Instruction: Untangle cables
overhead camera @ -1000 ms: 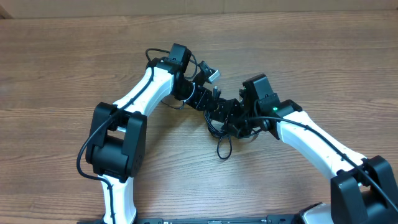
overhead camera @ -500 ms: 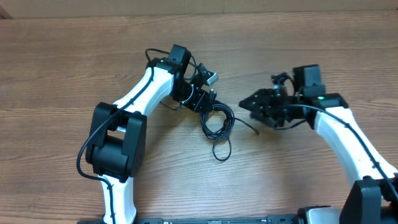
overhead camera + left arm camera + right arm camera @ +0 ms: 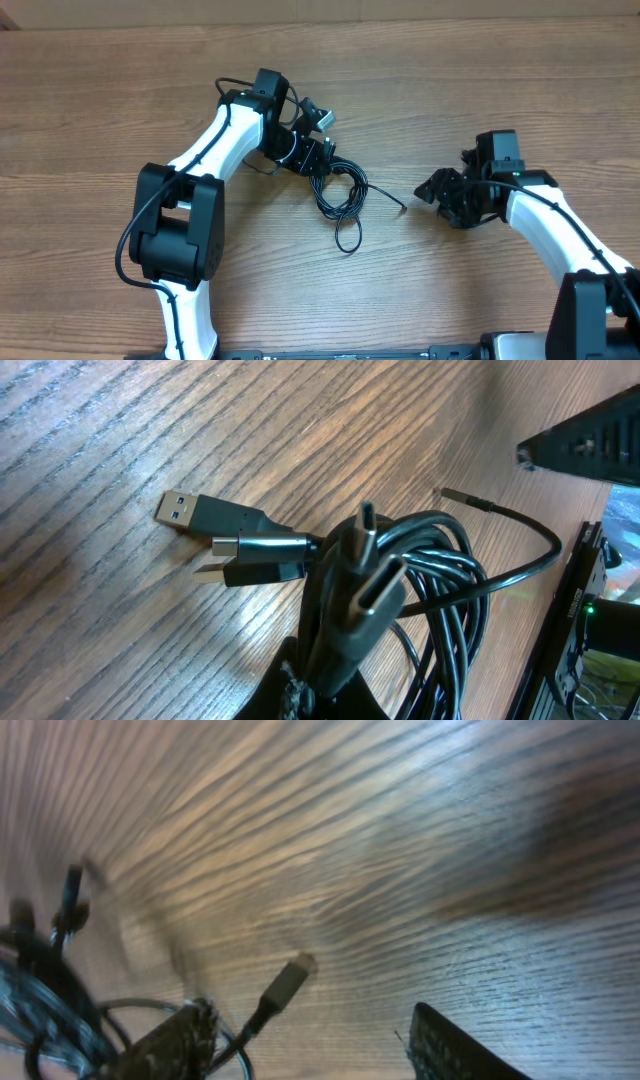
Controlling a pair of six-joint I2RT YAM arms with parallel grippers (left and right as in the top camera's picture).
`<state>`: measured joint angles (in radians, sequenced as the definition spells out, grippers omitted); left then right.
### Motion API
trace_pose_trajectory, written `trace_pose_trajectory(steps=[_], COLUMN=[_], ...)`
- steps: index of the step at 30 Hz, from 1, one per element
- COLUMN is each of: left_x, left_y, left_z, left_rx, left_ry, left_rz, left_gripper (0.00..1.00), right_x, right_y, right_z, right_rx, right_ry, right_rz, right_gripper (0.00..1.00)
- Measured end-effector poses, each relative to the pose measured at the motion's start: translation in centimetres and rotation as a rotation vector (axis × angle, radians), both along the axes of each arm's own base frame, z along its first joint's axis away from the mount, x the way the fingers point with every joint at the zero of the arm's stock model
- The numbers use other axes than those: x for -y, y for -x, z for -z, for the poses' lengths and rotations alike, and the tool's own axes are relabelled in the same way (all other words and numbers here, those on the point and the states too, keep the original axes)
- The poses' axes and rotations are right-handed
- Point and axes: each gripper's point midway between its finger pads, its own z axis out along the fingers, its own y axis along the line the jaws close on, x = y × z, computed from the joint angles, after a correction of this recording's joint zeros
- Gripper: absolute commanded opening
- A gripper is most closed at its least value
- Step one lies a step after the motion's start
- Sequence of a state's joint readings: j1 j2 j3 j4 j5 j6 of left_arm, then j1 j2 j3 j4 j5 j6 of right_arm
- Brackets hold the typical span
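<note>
Several cables [image 3: 342, 192] are lying as one looped knot on the table [image 3: 90, 90], a little right of centre. None is lying apart on its own yet, so I am judging the untangling as barely begun. Almost all of the separating is left to do.

Left side: the left pincer [image 3: 316, 160] is pressing together on the upper edge of the knot and is pinching the cables there. In the left wrist view the strands are running out from between its fingers, with the loops bunching to the right. A few plugs [image 3: 240, 545] are fanning out to the left of the bundle, and they are resting on the wood or just over it. I cannot tell how many cords are in the grip.

Middle: one strand [image 3: 385, 198] is trailing out of the knot to the right, and its tip is lying free on the table. I am reading this as the only part pulled clear so far.

Right side: the right pincer [image 3: 434, 190] is hovering near that tip but apart from it. Its fingers [image 3: 455, 1045] are standing spread, with bare wood showing between them. The right wrist view is blurred. It is showing the strand's plug end in the gap, close to one finger, and I am judging that nothing is being gripped.
</note>
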<state>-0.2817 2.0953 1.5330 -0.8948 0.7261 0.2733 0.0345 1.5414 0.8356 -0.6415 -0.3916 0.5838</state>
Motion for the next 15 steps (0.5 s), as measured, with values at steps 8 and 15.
trace_pose_trajectory(steps=[8,15], left_x=[-0.1,0.0], left_y=[0.2,0.2], left_z=[0.0,0.0], left_rx=[-0.010,-0.010], left_ry=[-0.003,0.001], left_rz=[0.000,0.000], left_gripper=[0.04,0.04], right_x=[0.1,-2.2], right_y=[1.9,-0.1], right_z=[2.2,1.2], right_rx=[-0.265,-0.244], right_ry=[-0.112,-0.218], right_rz=[0.483,0.562], right_gripper=[0.47,0.41])
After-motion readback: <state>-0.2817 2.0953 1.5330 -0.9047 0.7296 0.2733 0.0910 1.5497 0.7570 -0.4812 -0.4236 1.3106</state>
